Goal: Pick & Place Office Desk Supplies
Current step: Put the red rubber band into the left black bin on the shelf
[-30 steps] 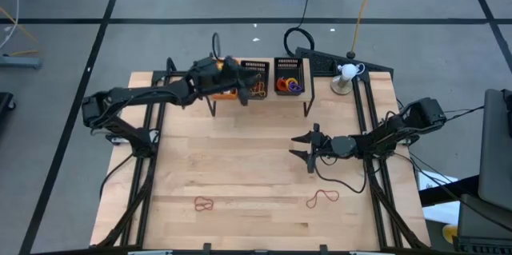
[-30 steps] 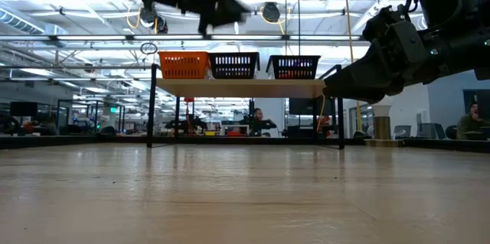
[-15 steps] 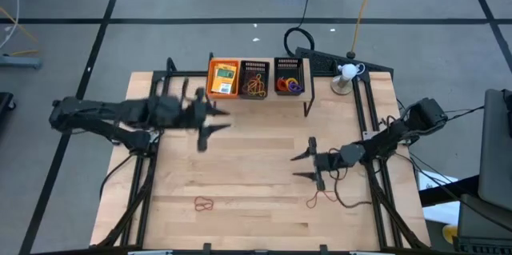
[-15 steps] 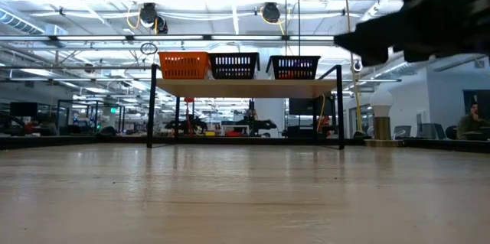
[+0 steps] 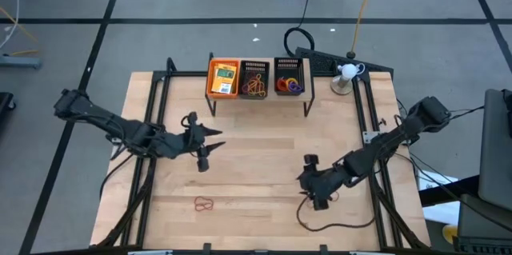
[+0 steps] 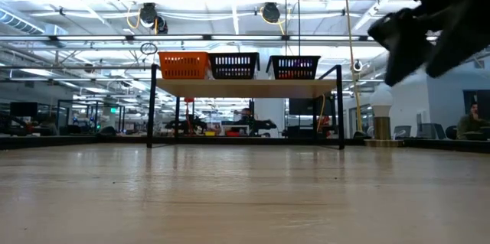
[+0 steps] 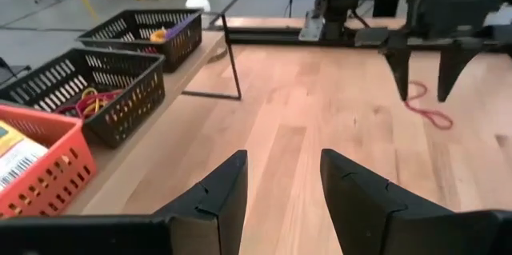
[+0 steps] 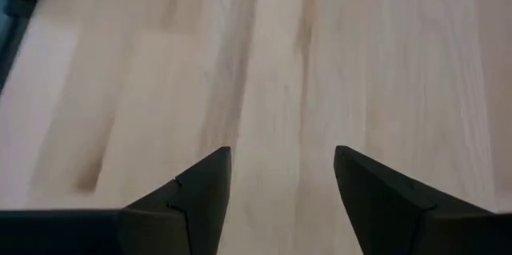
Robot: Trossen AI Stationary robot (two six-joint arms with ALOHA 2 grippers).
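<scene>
Down at the near edge of the counter (image 5: pixel 256 167), one red-brown rubber-band loop (image 5: pixel 204 203) lies loose, waiting. Just beyond, the right claw (image 5: pixel 318 193) hangs low with fingers apart, nothing between them; a second loop (image 7: pixel 424 105) shows close by it in the left wrist view. The left claw (image 5: pixel 204 147) hovers mid-counter, spread and empty too. Far back, a packet (image 5: pixel 225 78) fills the orange tray (image 5: pixel 223 66), bands (image 5: pixel 255 89) and rings (image 5: pixel 288 85) sit in black trays. Mostly sorted, I'd say, two loops left.

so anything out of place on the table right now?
Nothing damaged or spilled. One red-brown rubber band lies loose on the wood near the front edge, outside the trays. Both end effectors are open and empty: left, right.
</scene>
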